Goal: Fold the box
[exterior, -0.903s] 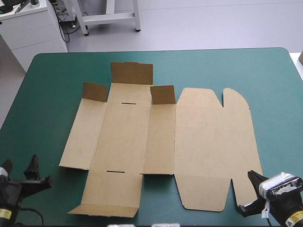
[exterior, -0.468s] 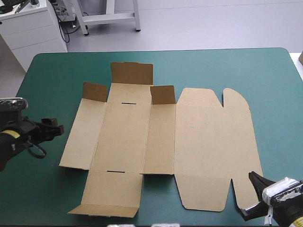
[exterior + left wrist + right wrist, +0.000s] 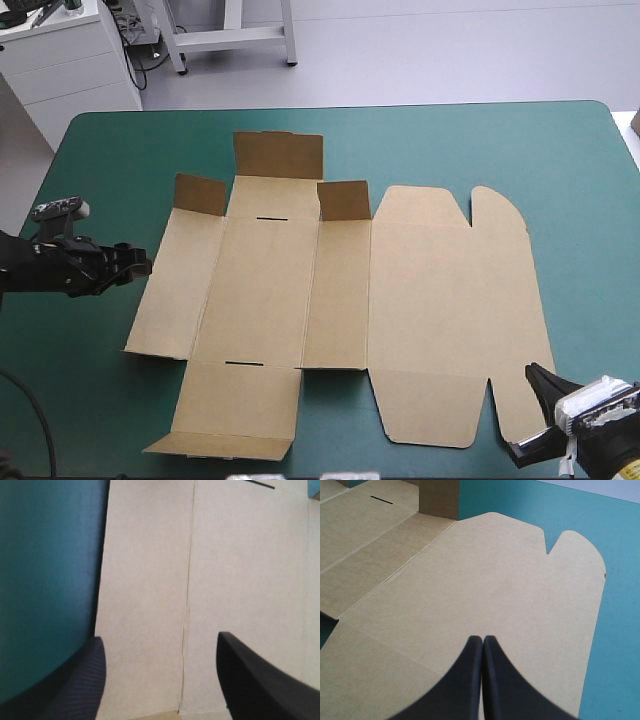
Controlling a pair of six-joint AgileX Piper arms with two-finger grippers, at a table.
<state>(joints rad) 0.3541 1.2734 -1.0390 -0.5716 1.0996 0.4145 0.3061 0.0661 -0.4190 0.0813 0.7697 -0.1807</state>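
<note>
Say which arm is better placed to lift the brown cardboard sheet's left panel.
Probably the left gripper: open, at the brown box's left edge; the right gripper is shut, far across.

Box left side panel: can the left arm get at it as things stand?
Probably yes. The left gripper is open at the outer edge of the box, by its left side panel; only bare teal-green cover lies around it.

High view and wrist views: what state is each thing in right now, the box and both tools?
box: unfolded, lying flat on the teal-green cover, three far flaps standing up
left tool: open, at the box's left edge
right tool: shut, over the box's near right corner
</note>
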